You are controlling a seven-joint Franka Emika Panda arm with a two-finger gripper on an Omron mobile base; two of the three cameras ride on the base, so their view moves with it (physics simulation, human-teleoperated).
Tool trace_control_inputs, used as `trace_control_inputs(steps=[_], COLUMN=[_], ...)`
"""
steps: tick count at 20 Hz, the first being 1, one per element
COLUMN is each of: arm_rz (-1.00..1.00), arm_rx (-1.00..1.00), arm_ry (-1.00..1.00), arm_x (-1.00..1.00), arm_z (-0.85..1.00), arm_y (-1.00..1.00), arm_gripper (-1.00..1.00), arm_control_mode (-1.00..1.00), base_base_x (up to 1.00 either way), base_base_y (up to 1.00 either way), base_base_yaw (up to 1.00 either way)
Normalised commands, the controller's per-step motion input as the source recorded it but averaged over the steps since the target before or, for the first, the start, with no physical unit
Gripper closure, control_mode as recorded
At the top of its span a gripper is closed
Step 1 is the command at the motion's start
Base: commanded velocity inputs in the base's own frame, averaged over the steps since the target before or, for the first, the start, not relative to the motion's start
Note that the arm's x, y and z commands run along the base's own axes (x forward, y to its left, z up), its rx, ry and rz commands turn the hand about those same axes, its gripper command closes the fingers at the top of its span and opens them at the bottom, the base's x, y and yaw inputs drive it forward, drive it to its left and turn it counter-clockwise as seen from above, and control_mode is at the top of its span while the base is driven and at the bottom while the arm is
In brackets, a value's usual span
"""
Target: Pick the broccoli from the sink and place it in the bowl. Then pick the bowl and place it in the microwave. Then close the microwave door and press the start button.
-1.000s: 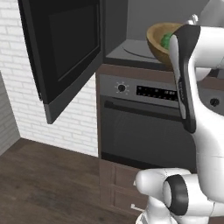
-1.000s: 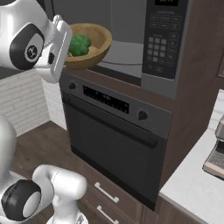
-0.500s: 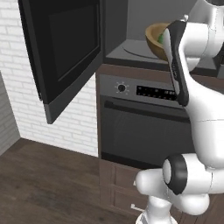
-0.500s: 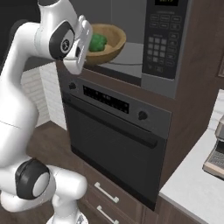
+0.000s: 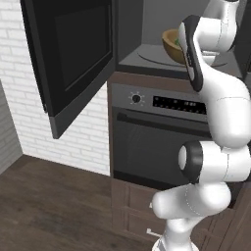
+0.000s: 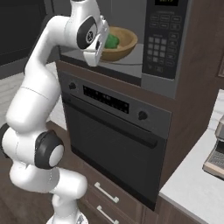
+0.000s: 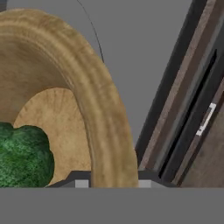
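Note:
The light-brown wooden bowl (image 6: 120, 45) is inside the open microwave (image 6: 164, 43), just over the front of its grey floor, with the green broccoli (image 6: 112, 40) lying in it. My gripper (image 6: 101, 47) is shut on the bowl's near rim. In the hand view the thick rim (image 7: 100, 109) runs down between my fingertips (image 7: 109, 181), the broccoli (image 7: 22, 157) sits at the lower left, and the turntable (image 7: 144, 52) lies beyond. From the left, the bowl (image 5: 171, 44) peeks out behind my forearm. The microwave door (image 5: 73, 54) stands swung wide open to the left.
Below the microwave is a dark oven (image 6: 113, 131) with a knob, a display and a bar handle (image 5: 162, 125). A white brick wall (image 5: 19, 108) is on the left. A counter (image 6: 192, 188) with a coffee machine (image 6: 216, 153) lies to the right. The control keypad (image 6: 159, 46) is right of the cavity.
My arm has stretched up and forward, carrying the bowl with the broccoli from the cavity's mouth deeper into the microwave. The door has not moved.

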Motion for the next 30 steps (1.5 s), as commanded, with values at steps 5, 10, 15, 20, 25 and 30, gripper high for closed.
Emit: trace_control_inputs(steps=[5,10,15,20,25,30], arm_rz=[0.0,0.0,0.0,0.0,0.0,0.0], arm_rx=[0.01,0.0,-0.01,-0.06,-0.05,0.0], arm_ry=[0.02,0.0,0.0,-0.01,-0.24,-0.29], arm_x=[0.69,0.56,0.42,0.1,-0.14,-0.09], arm_z=[0.0,-0.11,-0.31,-0.39,-0.31,-0.31], arm_y=[-0.22,-0.04,0.0,0.03,0.11,0.06], arm_gripper=[1.0,1.0,1.0,-1.0,-1.0,-1.0], arm_control_mode=[-1.0,-1.0,-1.0,-1.0,-1.0,-1.0], base_base_x=[0.0,0.0,0.0,0.0,0.0,0.0], base_base_y=[0.0,0.0,0.0,0.0,0.0,0.0], base_base_yaw=[0.0,0.0,0.0,0.0,0.0,0.0])
